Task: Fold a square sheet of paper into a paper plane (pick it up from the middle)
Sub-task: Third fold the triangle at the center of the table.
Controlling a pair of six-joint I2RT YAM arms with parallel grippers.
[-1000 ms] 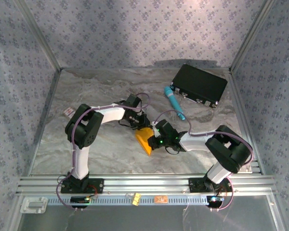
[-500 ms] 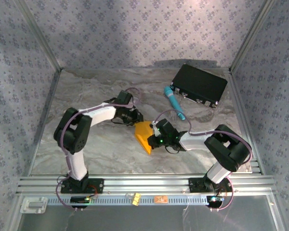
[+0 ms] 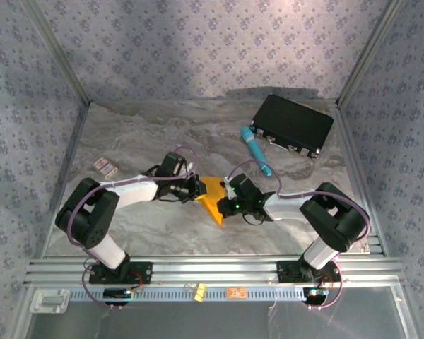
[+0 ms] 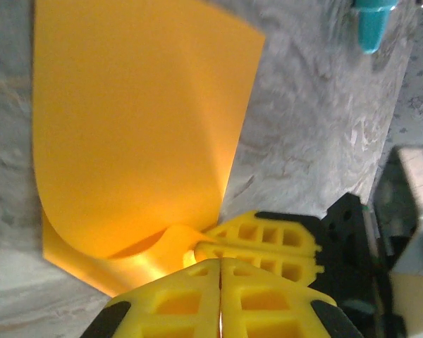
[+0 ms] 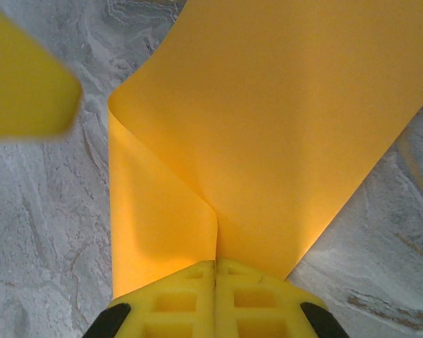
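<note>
The right pincer [image 5: 215, 266] is clamped on the square sheet of paper [image 5: 268, 127], which spreads out, bent over, from its tips near the middle of the surface [image 3: 155, 134]. The left pincer [image 4: 220, 264] is pressed together at the sheet's curled edge. Whether it nips the paper, I cannot tell. Farther back lies a teal cylinder [image 3: 256, 151].

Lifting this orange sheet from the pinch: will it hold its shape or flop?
Probably floppy: the square sheet of paper bows and curls away from the right gripper pinching it, rather than lying flat. Likely very light, since it looks thin enough to glow near the left gripper. It may crease easily; a sharp fold runs up from the pinch.
</note>
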